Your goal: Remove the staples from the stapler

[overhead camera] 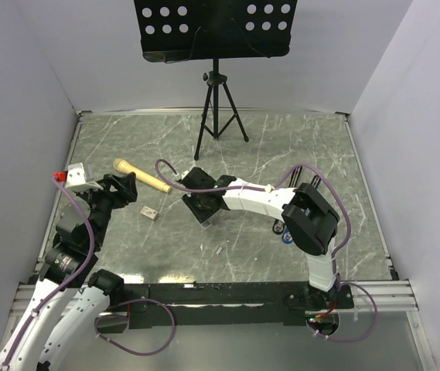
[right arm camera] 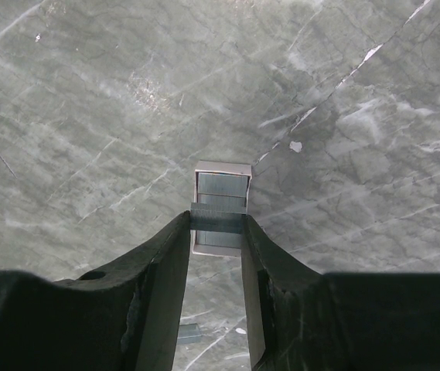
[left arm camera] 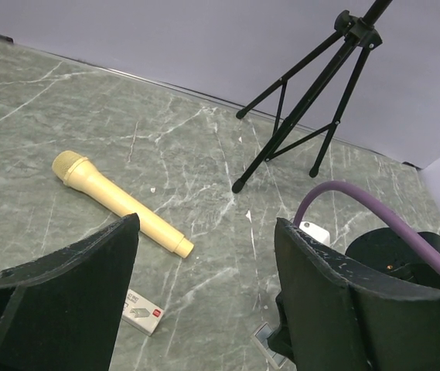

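Holding is the step in hand, as I judge it; staples not yet all out.

Top view. The right gripper (overhead camera: 203, 204) reaches left to the middle of the grey marbled table (overhead camera: 305, 147). The left gripper (overhead camera: 124, 187) sits near the table's left edge, just beside the long beige plastic microphone (overhead camera: 143, 177). A small beige dotted card box (overhead camera: 150, 212) lies between the two grippers. The black metal tripod (overhead camera: 218, 116) stands at the rear, well apart. Bare marble lies to the front centre and right rear. The left wall is close to the left arm.

Left wrist view. The left gripper's black fingers (left arm camera: 73, 294) are spread wide with nothing between them: released. The microphone lies just ahead and the card box lies low by the left finger. The right gripper fills the right side under its purple cable (left arm camera: 374, 209).

Right wrist view. A small grey strip of staples (right arm camera: 222, 185) is clenched between the right fingertips, over the open case that holds more. I cannot tell whether it rests on the case or hangs just off it.

Judgement: keep the squeeze on the staple strip so it can lift clear of the case. The piece is tiny and could twist in the pads. Bring the left gripper in from the front, clear of microphone and card box.
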### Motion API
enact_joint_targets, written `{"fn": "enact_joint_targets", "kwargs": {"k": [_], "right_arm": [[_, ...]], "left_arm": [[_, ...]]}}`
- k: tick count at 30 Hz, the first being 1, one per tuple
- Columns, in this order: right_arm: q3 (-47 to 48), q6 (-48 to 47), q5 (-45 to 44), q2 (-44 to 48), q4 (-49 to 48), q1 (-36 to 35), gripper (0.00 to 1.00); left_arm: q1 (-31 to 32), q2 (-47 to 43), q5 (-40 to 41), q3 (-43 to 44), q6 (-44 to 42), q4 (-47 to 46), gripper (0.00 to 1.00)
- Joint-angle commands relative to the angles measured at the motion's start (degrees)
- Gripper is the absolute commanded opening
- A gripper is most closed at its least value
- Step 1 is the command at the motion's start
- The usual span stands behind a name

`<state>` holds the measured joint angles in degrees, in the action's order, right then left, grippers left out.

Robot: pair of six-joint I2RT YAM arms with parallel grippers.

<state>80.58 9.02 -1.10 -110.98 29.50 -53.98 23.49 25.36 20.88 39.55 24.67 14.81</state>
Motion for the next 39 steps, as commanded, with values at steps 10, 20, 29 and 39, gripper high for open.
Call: {"fn": "enact_joint_targets", "kwargs": {"k": [10,20,29,39], "right_arm": [[0.2,-1.28,-0.56,-1.52,0.39,0.1,0.39],[-0.42,-1.19,-1.36,-1.61,0.39,0.1,0.39],[-0.24,-1.37,-1.01,-1.43,0.39,-0.25,0.41],[0.11,-1.37,-1.71,-0.38,0.47,-0.52,0.45]], "left_arm": [[0.07,0.56,0.12,-0.09,-1.02,-2.24,0.75],[0.07,0.48,0.12,-0.18,-1.02,-2.15,0.75],[0.07,0.47,0.12,-0.18,-0.94,-2.15,0.75],[0.07,0.74,-0.23,-0.09,-0.94,-2.15,0.76]]}}
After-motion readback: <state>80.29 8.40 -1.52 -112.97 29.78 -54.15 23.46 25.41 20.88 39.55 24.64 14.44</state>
